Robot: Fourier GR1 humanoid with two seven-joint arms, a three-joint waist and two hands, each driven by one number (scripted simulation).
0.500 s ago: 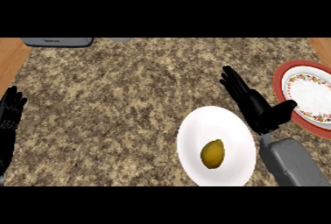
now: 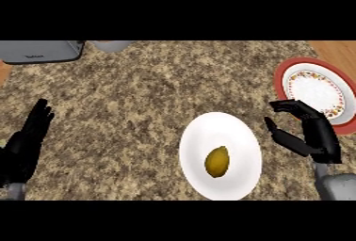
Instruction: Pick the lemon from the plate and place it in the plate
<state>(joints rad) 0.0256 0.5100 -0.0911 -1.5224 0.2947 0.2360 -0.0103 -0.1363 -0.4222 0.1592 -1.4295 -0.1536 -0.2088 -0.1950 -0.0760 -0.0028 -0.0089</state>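
A yellow lemon (image 2: 217,161) lies on a plain white plate (image 2: 208,132) low in the middle of the counter. At the right edge sits a red-rimmed patterned plate (image 2: 314,89) with nothing on it. My right hand (image 2: 311,132) hovers between the two plates, just right of the white one, palm turned toward it and fingers bent at the tips, holding nothing. It does not touch the lemon. My left hand (image 2: 26,143) rests open at the left edge, fingers pointing up.
A grey appliance (image 2: 40,51) stands at the back left of the speckled stone counter (image 2: 139,103), with a grey round object (image 2: 111,45) beside it. Wooden floor shows past the counter's right corner.
My right hand has drawn back toward me and now sits beside the white plate, fingers more bent. The view has shifted, so the plates appear further left.
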